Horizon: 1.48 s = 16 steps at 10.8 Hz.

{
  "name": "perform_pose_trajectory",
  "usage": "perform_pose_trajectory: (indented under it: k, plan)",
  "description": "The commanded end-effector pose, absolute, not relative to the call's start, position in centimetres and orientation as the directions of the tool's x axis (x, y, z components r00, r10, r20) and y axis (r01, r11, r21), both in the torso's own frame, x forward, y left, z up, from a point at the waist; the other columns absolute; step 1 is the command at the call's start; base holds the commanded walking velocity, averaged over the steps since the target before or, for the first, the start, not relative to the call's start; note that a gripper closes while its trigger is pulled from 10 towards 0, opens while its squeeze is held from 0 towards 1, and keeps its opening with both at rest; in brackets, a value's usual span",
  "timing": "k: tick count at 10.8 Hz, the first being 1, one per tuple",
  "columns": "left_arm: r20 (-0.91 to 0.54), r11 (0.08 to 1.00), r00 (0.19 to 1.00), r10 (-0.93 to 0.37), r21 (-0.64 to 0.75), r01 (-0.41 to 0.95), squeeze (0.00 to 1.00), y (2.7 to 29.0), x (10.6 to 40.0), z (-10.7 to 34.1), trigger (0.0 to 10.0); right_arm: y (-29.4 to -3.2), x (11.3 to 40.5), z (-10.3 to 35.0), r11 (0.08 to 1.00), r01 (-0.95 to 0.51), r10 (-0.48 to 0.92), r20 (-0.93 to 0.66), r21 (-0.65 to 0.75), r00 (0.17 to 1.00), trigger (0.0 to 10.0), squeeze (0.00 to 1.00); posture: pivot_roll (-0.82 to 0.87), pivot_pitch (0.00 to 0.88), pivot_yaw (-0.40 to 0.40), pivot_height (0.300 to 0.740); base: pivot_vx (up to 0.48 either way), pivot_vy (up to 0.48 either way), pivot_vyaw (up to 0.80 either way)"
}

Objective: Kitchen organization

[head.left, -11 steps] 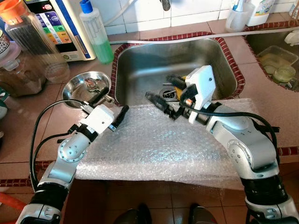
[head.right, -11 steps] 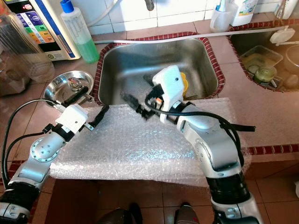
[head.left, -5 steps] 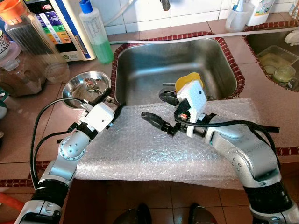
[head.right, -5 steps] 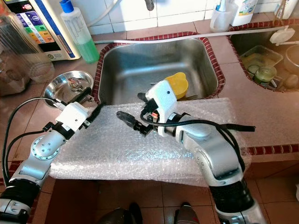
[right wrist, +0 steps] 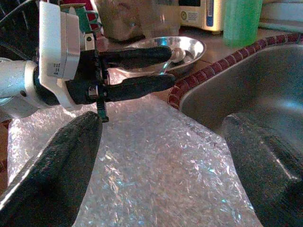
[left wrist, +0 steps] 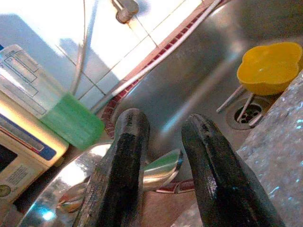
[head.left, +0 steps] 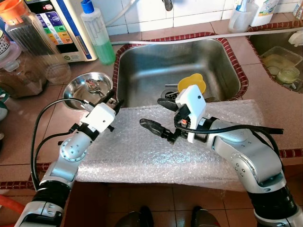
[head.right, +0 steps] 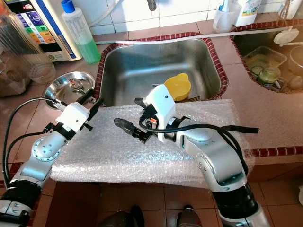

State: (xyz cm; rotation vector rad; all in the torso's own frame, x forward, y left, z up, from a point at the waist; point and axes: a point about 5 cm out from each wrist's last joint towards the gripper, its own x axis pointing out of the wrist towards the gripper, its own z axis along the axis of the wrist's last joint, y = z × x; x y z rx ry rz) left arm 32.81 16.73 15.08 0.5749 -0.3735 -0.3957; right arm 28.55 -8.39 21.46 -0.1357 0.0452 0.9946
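Observation:
A yellow bowl (head.left: pixel 191 83) lies in the steel sink (head.left: pixel 142 66) beside the drain, with cutlery under it. A sheet of bubble wrap (head.left: pixel 156 151) covers the counter in front of the sink. My right gripper (head.left: pixel 155 113) hovers open over the sheet's far edge, nothing between its fingers; the right wrist view shows the wrap (right wrist: pixel 156 165) under it. My left gripper (head.left: pixel 114 99) is at the sheet's left far corner, open by a narrow gap and empty. It points at a small steel bowl (head.left: pixel 87 87) and the sink rim.
A green soap bottle (head.left: pixel 97 33), a white appliance (head.left: pixel 61 23) and glass jars (head.left: pixel 28 42) stand at the back left. A second basin (head.left: pixel 281 66) with containers is at the right. A cup (head.left: pixel 241 16) stands behind the sink.
My right gripper drew back out of the sink and leftward over the bubble wrap, uncovering the yellow bowl. My left gripper's fingers narrowed and moved toward the sink corner.

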Motion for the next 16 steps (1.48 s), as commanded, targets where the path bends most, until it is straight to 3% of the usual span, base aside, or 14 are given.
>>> perform_pose_trajectory:
  k: [1,11,14,16]
  plan:
    - [0.232,0.773,0.866,-0.444,0.587,0.239,0.00,17.1,32.9,15.1,0.0,-7.6,27.8,21.5,0.493,-0.865,0.859,-0.101,-0.096,0.501,10.0,0.00,-0.18,0.223,0.184,0.740,0.000,0.000,0.00]
    - [0.308,0.822,0.892,-0.332,0.559,0.113,0.00,18.7,33.0,17.3,0.0,-8.0,28.6,21.7,0.522,-0.845,0.842,-0.088,-0.113,0.532,10.0,0.00,-0.16,0.210,0.179,0.740,0.000,0.000,0.00]
    - [0.331,0.816,0.870,-0.365,0.564,0.128,0.00,18.7,33.3,20.5,0.0,-8.3,29.1,21.8,0.535,-0.831,0.832,-0.078,-0.149,0.549,10.0,0.00,-0.16,0.207,0.174,0.740,0.000,0.000,0.00]
    - [0.370,0.824,0.848,-0.379,0.552,0.128,0.00,18.8,33.3,23.0,0.0,-9.5,30.1,21.6,0.586,-0.783,0.789,-0.071,-0.207,0.610,10.0,0.00,-0.16,0.207,0.173,0.740,0.000,0.000,0.00]
